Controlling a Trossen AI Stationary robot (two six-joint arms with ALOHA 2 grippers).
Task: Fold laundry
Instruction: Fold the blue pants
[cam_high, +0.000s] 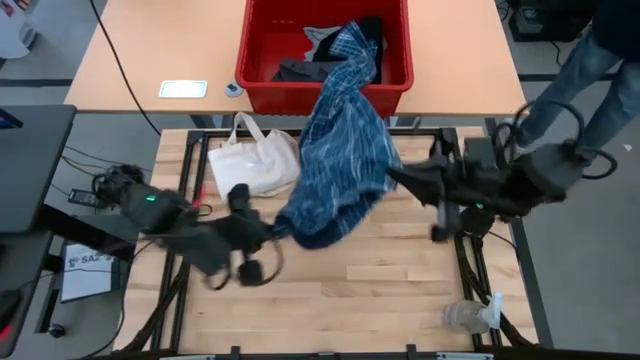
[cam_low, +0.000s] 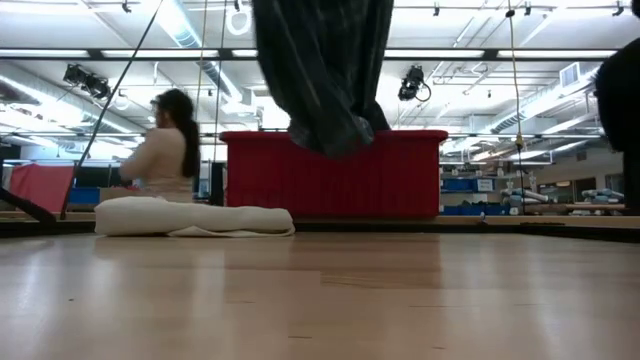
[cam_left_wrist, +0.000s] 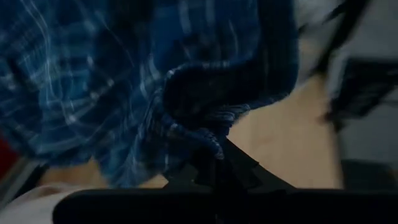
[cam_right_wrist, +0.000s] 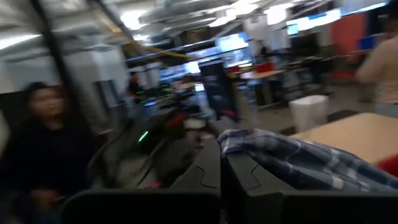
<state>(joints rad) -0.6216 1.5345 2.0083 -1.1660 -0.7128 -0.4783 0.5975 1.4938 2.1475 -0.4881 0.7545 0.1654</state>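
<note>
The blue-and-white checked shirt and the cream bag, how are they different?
The blue-and-white plaid cloth shirt hangs in the air, stretched from the red plastic bin to the left gripper; the cream canvas tote bag lies flat on the table. The shirt is patterned, the bag plain. Both are soft fabric.

A blue-and-white plaid garment (cam_high: 338, 160) hangs over the table's middle, its checks pale on deep blue; at twelve o'clock it trails into a bright red bin (cam_high: 262, 95) that also holds black (cam_high: 298, 71) and grey (cam_high: 322, 40) cloth. A cream tote bag (cam_high: 252, 165) lies at ten o'clock on the light, pale-grained wood table (cam_high: 350, 300). Both arms are black, the left (cam_high: 150, 212) showing a small green light. At five o'clock sits a clear bottle (cam_high: 468, 316)
</note>
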